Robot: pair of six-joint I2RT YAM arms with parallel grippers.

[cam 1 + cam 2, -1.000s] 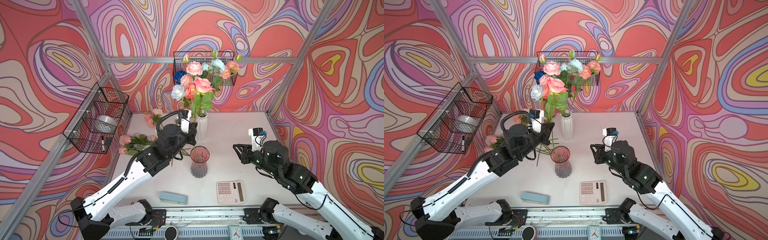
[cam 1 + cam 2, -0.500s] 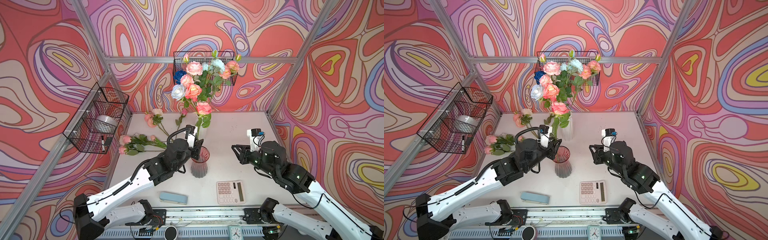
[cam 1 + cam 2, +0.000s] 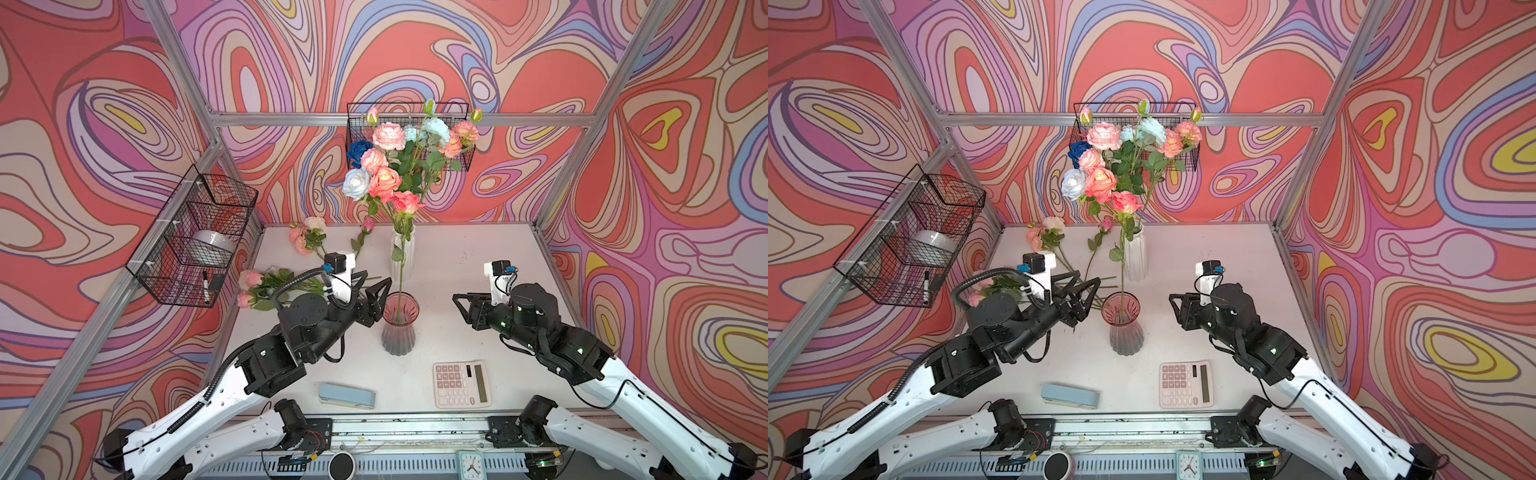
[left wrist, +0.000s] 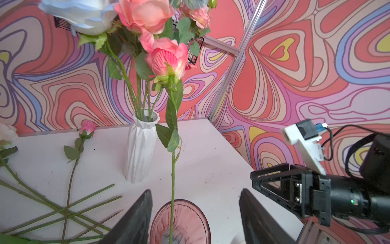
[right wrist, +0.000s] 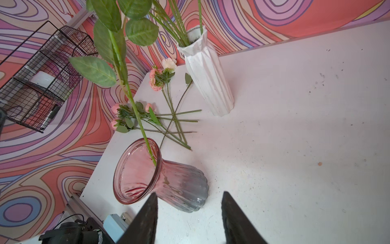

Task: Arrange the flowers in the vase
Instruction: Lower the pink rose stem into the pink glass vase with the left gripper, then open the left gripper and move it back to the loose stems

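Note:
A pink glass vase stands mid-table with one pink rose upright in it, its stem leaning on the rim. My left gripper is open just left of that vase; the stem stands just beyond its fingertips and touches neither. My right gripper is open and empty to the vase's right. Behind, a white vase holds a bouquet. Loose flowers lie at the back left.
A calculator and a pale blue case lie near the front edge. A wire basket hangs on the left wall and another on the back wall behind the bouquet. Crossed stems spread left of the pink vase.
My left gripper lowered the pink rose further into the pink vase, then opened and let it go. My right gripper opened wider.

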